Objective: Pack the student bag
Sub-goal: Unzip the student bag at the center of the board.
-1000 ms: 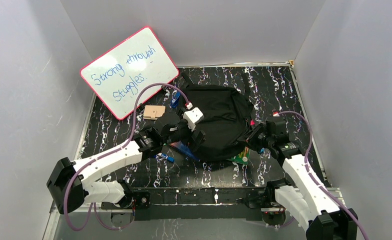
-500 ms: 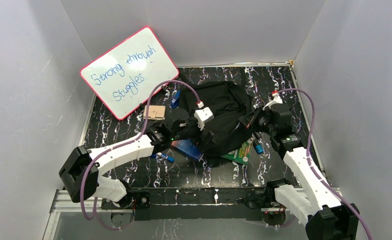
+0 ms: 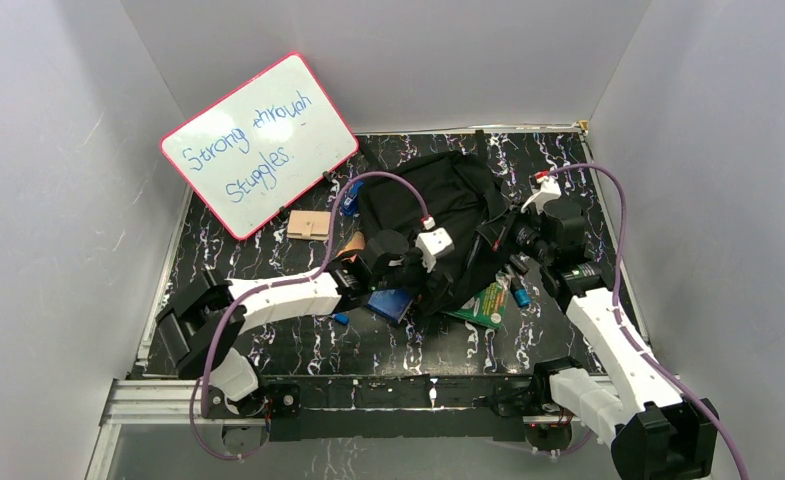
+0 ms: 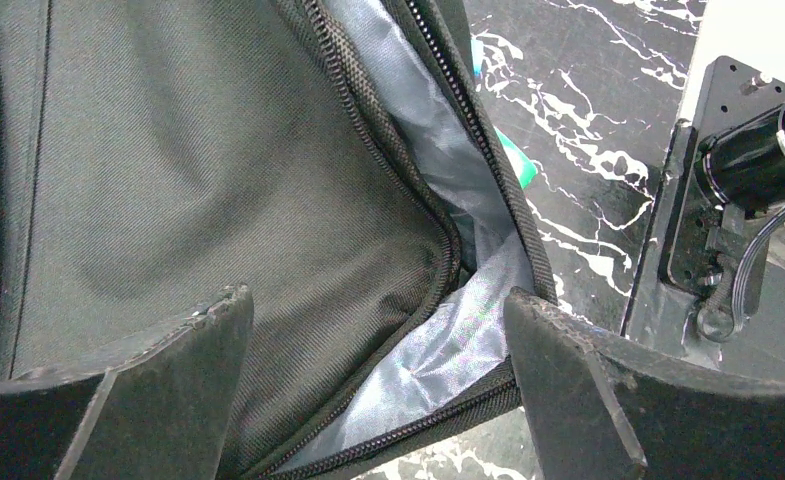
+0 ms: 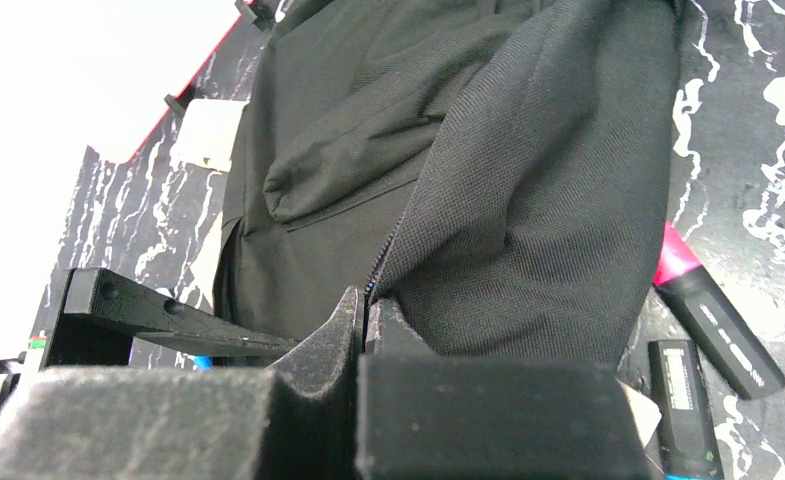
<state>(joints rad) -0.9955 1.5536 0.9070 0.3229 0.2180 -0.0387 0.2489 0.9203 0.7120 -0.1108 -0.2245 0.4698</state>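
The student bag (image 3: 446, 205) is a black soft backpack lying mid-table. Its right-hand zip edge is raised and pinched in my right gripper (image 3: 501, 243), which is shut on it. The right wrist view shows the black fabric (image 5: 528, 200) rising from the closed jaws of that gripper (image 5: 368, 305). My left gripper (image 3: 426, 285) stands wide open at the bag's near side. In the left wrist view the left gripper (image 4: 376, 300) straddles the open zip, with the grey lining (image 4: 448, 340) showing between the fingers and nothing held.
A whiteboard (image 3: 258, 140) leans at the back left, with a tan card (image 3: 308, 223) in front of it. A blue book (image 3: 393, 303), a green packet (image 3: 483, 303) and a blue marker (image 3: 519, 295) lie by the bag's near edge. A pink-capped marker (image 5: 713, 310) lies to the right.
My right gripper closed on the bag's edge and drew it up and toward the back. My left arm stretched right and forward to the bag's opening, staying open.
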